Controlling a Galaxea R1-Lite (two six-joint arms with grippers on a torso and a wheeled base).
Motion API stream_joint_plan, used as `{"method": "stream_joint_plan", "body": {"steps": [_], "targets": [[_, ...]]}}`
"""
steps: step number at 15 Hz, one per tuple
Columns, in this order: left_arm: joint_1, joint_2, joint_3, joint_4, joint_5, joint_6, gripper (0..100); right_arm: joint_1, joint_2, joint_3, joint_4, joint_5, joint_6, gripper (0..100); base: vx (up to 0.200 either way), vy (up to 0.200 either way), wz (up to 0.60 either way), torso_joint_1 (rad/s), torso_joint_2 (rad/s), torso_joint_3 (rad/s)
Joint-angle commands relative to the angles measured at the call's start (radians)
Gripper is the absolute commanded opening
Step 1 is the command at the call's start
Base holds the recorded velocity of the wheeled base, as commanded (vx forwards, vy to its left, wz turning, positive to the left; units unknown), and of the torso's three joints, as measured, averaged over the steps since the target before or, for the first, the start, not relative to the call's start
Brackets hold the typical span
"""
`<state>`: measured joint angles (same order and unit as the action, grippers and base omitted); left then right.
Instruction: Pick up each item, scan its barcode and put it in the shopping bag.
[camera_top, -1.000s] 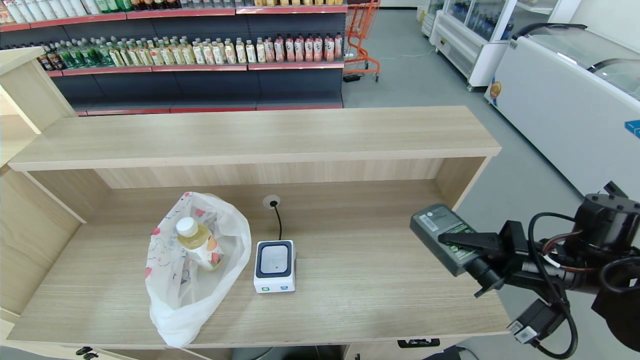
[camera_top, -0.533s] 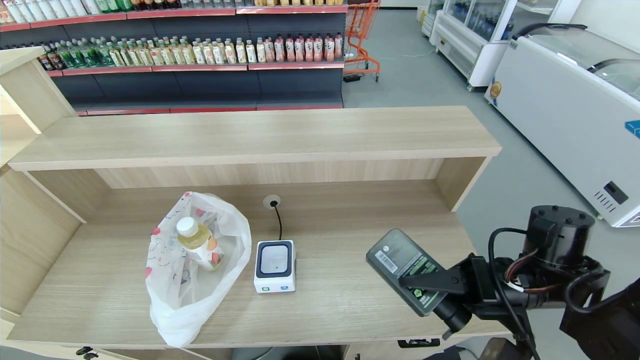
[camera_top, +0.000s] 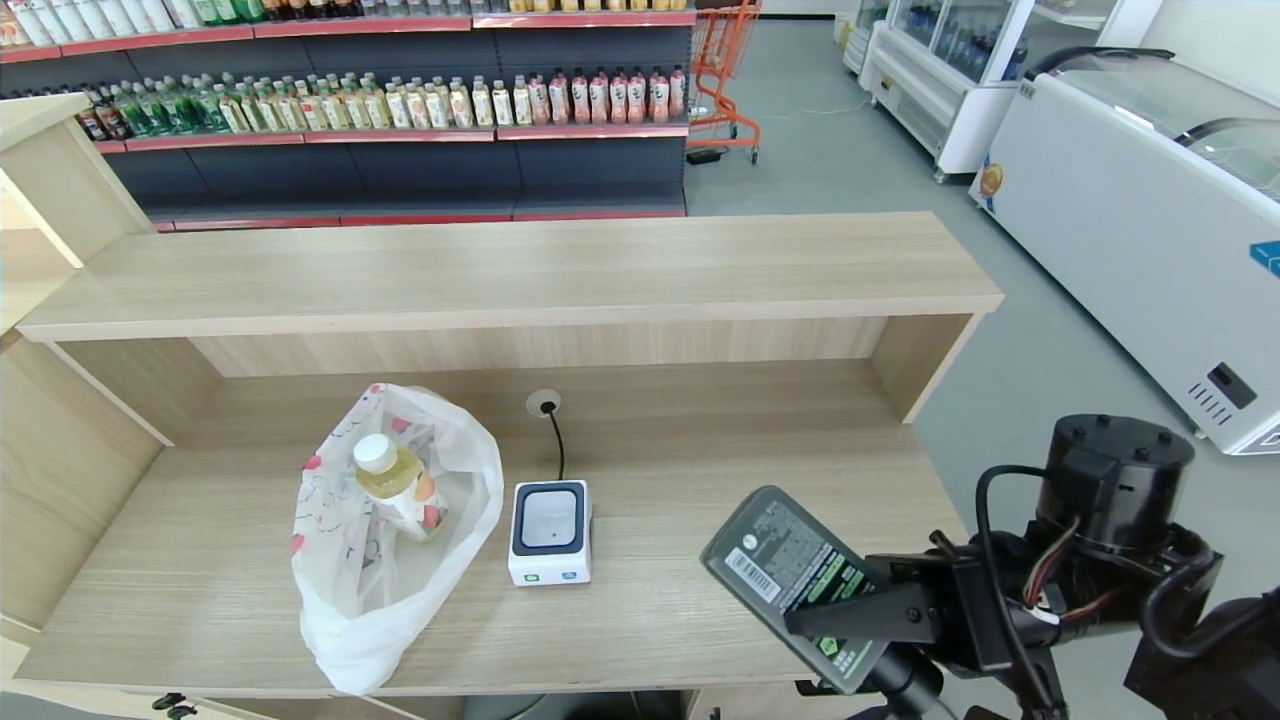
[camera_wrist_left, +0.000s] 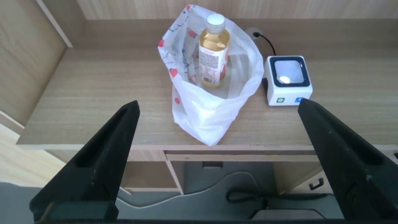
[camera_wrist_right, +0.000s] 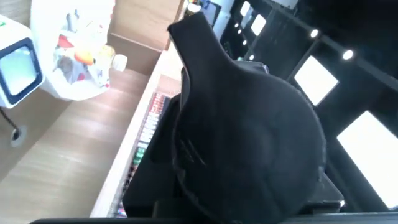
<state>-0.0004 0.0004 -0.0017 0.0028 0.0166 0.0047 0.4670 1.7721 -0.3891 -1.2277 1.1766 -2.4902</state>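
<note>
- Tabletop (camera_top: 680, 450): light wood, set below a raised ledge.
- Shopping bag (camera_top: 350, 590): white printed plastic, left of centre, mouth open, a capped bottle (camera_top: 395, 490) leaning inside.
- Dark flat packet (camera_top: 780, 570): barcode side up, above the tabletop's front right edge, clamped in the right claw (camera_top: 815, 630).
- Scanner (camera_top: 549, 532): white, corded, just right of the bag.
- Left claw (camera_wrist_left: 219, 107): fingers wide apart, out beyond the front edge, facing the bag.
</note>
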Motion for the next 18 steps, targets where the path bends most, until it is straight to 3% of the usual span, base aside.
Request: {"method": "stream_joint_plan", "body": {"steps": [1,6,18], "targets": [[0.000,0.000,0.000,0.000,0.000,0.000,100,0.045,-0.008,0.006,0.027,0.002,-0.022,0,0.000,0.000,0.00,0.000,0.00,0.000],[0.000,0.000,0.002,0.000,0.000,0.000,100,0.110,0.006,0.003,0.229,0.002,-0.090,0,0.000,0.000,0.00,0.000,0.00,0.000],[0.000,0.000,0.000,0.000,0.000,0.000,100,0.107,0.013,-0.007,0.235,0.000,-0.085,0,0.000,0.000,0.00,0.000,0.00,0.000]]}}
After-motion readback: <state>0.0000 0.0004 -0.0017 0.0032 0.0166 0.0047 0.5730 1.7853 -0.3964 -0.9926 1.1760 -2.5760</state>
